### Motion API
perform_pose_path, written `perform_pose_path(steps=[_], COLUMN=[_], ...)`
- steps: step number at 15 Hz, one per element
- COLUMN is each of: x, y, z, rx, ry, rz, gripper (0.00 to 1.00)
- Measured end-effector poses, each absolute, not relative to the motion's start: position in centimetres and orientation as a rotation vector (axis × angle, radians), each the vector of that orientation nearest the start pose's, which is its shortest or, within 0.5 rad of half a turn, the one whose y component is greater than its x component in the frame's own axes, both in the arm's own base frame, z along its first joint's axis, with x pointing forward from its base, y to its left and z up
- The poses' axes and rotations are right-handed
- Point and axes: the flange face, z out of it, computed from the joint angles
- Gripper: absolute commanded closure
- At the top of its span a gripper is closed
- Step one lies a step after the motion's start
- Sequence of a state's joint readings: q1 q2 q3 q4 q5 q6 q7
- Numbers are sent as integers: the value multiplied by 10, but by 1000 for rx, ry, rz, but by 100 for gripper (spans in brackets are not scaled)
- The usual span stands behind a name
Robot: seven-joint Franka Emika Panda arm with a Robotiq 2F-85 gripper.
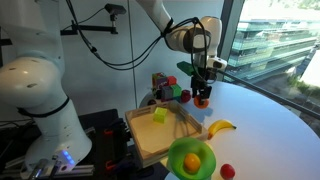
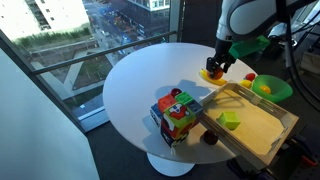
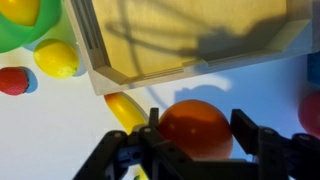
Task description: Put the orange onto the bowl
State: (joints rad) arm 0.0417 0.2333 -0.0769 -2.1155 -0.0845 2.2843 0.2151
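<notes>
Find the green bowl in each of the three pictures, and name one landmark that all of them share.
Exterior view: the green bowl sits at the bottom edge, slightly right of centre, beside the wooden tray.
Exterior view: the bowl is at the right edge, beyond the tray.
Wrist view: only part of it shows, in the top left corner.
Shared landmark: the wooden tray, close to the bowl in every view.

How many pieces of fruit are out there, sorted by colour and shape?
Yellow curved banana: 1
Yellow round fruit: 2
Red round fruit: 3, one cut off at the wrist view's edge
Reddish-orange round fruit: 1
Total: 7
</notes>
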Motion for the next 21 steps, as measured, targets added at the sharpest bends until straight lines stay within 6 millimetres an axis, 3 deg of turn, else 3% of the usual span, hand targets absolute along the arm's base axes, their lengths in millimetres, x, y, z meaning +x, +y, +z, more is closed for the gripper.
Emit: perform_pose_path(steps=[5,9,21], x=[548,527,448], y=[-66,-102,-176], z=[323,329,301], rx=[-3194,-3164,-3038], ry=[453,569,833], rz=[204,324,555], gripper=[53,53,53])
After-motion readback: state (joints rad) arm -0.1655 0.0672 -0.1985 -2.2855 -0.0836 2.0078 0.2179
